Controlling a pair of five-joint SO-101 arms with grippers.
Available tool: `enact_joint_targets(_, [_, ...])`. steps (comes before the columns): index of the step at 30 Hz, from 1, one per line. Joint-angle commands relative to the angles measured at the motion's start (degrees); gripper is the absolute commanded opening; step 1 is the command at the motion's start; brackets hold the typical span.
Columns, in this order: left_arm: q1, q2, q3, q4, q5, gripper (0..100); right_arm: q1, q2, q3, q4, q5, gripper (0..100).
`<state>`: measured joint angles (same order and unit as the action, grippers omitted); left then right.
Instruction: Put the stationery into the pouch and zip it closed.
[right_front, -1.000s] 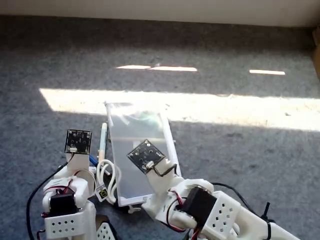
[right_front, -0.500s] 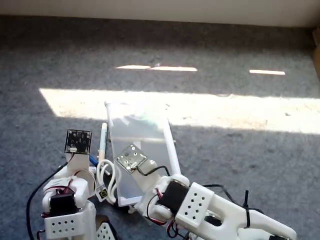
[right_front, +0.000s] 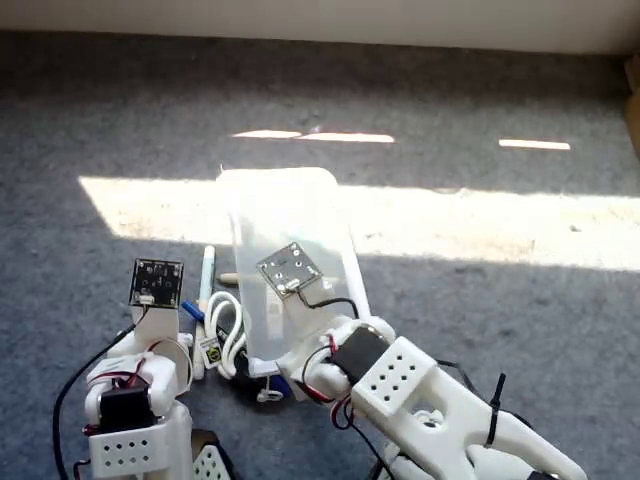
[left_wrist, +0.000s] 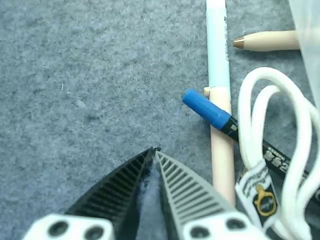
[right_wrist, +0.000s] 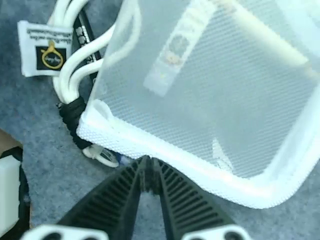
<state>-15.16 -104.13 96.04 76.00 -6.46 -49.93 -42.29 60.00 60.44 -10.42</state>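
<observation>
The translucent white mesh pouch (right_front: 290, 225) lies flat on the grey carpet, its far end in the sunlit strip. My right gripper (right_wrist: 147, 162) is shut, its tips against the pouch's (right_wrist: 210, 90) near white rim; a small zipper pull (right_wrist: 102, 155) lies beside them. Left of the pouch lie a light blue pen (right_front: 207, 272), a beige pencil (right_front: 228, 279), a blue-capped marker (right_front: 191, 312) and a coiled white cable (right_front: 230, 328). My left gripper (left_wrist: 155, 151) is shut on nothing, low over bare carpet just short of the blue cap (left_wrist: 205, 108), the pen (left_wrist: 218, 50) and the cable (left_wrist: 272, 125).
A tag (right_wrist: 47, 50) hangs on the cable (right_wrist: 80, 65), which touches the pouch's side. Open grey carpet (right_front: 480, 300) stretches right and beyond the pouch. A pale wall edge (right_front: 320, 20) runs along the far side.
The pouch has slid away from the arms into the sunlit strip, with the right arm moving along behind it. The beige pencil and more of the cable have come into sight. The left arm stayed put.
</observation>
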Motion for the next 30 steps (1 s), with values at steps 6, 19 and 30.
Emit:
enact_joint_targets(6, [-0.22,-0.57,1.1,0.26,-0.26,1,11.03,0.13,1.01,-9.98,8.44,0.4])
enact_joint_targets(19, [-0.22,-0.57,1.1,0.26,-0.26,1,3.56,-5.23,0.22,3.3,8.35,0.4])
enact_joint_targets(30, [-0.22,-0.57,1.1,0.26,-0.26,1,-5.05,-9.27,0.31,10.68,1.93,0.4])
